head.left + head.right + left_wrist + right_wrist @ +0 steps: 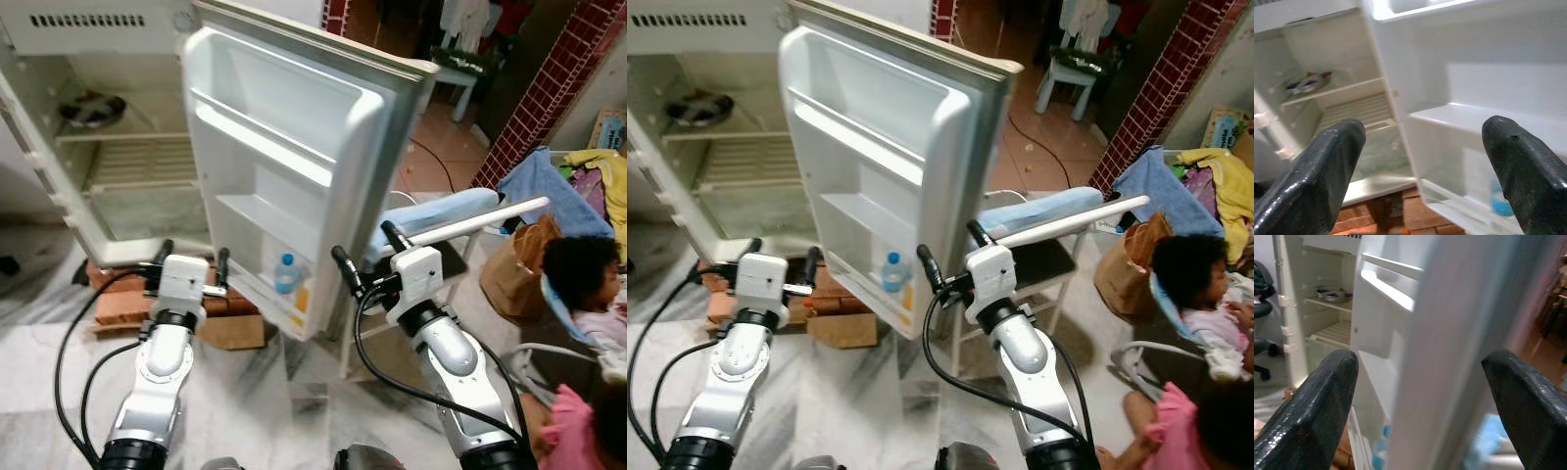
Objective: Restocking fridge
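Observation:
A small white fridge stands open in front of me, its door swung wide toward me. A clear water bottle with a blue cap stands in the lowest door shelf beside something orange. A metal bowl rests on the upper wire shelf inside. My left gripper is open and empty, just left of the door's lower corner. My right gripper is open and empty too, level with the door's outer edge, which runs between its fingers in the right wrist view.
Bricks and a cardboard piece lie under the fridge. A chair with a light blue cloth stands behind the door. Two children sit at the right beside a brown bag and piled clothes. The floor is marble.

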`<state>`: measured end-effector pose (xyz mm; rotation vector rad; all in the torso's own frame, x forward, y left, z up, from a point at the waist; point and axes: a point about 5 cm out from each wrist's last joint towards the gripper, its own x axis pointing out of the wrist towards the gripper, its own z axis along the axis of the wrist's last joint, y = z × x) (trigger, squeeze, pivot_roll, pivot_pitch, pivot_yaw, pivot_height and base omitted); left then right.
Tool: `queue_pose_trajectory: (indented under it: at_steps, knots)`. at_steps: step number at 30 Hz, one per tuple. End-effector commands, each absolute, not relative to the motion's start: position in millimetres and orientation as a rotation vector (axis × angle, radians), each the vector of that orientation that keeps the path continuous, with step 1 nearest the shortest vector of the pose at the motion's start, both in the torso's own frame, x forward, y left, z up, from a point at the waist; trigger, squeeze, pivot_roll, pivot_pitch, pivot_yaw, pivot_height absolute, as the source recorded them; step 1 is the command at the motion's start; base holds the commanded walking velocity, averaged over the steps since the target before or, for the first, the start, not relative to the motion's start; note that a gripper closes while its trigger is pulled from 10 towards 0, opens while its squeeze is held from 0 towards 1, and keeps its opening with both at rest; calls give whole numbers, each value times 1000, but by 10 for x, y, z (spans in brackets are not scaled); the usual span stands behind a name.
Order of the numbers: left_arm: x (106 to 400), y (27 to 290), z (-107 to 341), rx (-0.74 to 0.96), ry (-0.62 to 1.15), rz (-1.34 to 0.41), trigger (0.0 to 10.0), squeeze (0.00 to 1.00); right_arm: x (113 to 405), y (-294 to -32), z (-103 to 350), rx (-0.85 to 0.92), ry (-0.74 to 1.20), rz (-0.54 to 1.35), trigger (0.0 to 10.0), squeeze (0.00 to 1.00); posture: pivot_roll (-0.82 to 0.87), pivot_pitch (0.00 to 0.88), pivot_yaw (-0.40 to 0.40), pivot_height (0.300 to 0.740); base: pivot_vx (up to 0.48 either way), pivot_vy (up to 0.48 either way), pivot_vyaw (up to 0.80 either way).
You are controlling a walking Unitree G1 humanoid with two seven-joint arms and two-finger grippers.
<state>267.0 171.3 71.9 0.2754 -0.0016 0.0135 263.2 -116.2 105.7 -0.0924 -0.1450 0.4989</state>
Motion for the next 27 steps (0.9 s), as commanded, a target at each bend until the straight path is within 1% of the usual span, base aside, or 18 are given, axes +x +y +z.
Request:
queue_pose_trajectory:
  at_steps: [1, 4, 9, 14, 18, 22, 27]
  knots:
    - [2645, 1664, 705, 265, 9, 8, 10000, 0, 2616, -1221, 1004, -106, -109, 508, 10000, 0, 2, 0, -33, 740, 0, 0, 0]
    - [2592, 1735, 633, 248, 58, 48, 10000, 0, 2659, -1234, 1043, -120, -131, 497, 10000, 0, 9, 0, -34, 740, 0, 0, 160]
    - [2549, 1785, 594, 237, 82, 61, 10000, 0, 2763, -1241, 1143, -119, -176, 448, 10000, 0, 16, 8, -35, 740, 0, 0, 800]
    - [2557, 1845, 645, 242, 82, 77, 10000, 0, 2829, -1245, 1209, -123, -198, 409, 10000, 0, 23, 30, -28, 740, 0, 0, 800]
    - [2567, 1894, 711, 245, 70, 87, 10000, 0, 2848, -1264, 1243, -129, -206, 377, 10000, 0, 26, 51, -32, 740, 0, 0, 534]
    - [2523, 1944, 605, 245, 112, 97, 10000, 0, 2905, -1336, 1216, -112, -175, 279, 10000, 0, 27, 49, -46, 740, 0, 0, 103]
    - [2508, 1885, 576, 230, 130, 89, 10000, 0, 3005, -1435, 1267, -125, -177, 185, 10000, 0, 32, 48, -54, 740, 0, 0, 0]
